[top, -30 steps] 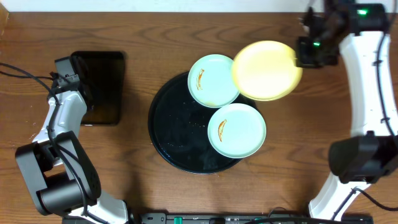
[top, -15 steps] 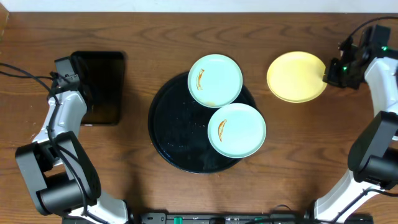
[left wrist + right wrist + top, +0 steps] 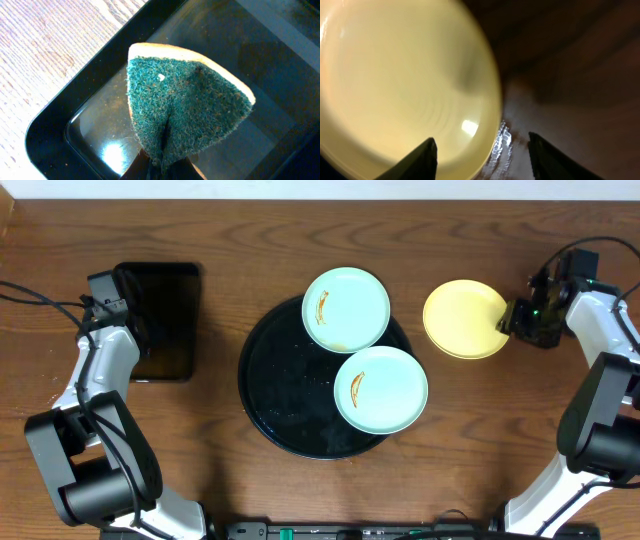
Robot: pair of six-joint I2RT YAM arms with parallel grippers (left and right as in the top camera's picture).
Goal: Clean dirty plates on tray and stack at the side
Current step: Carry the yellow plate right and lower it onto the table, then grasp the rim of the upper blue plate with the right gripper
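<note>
- The pale yellow round plate (image 3: 463, 318) lay flat on the brown wooden table (image 3: 220, 230), right of centre in the overhead view. It was near the large round black tray (image 3: 280, 390) but clear of its rim.
- The right gripper (image 3: 481, 140) sat at that plate's right edge with its fingers (image 3: 426, 159) spread and released. In the wrist view the plate's rim ran between them, one finger over the plate and the other over bare wood.
- Two pale mint-blue round plates, each with an orange-brown smear, rested on the tray. The upper plate (image 3: 346, 308) overhung the tray's top rim and the lower plate (image 3: 380, 388) its right rim.
- The left gripper (image 3: 161, 169) was clenched on a folded green scouring sponge (image 3: 185, 110) with a yellow backing. It held the sponge above the rectangular black tray (image 3: 55, 135), which lay at the left of the overhead view.
</note>
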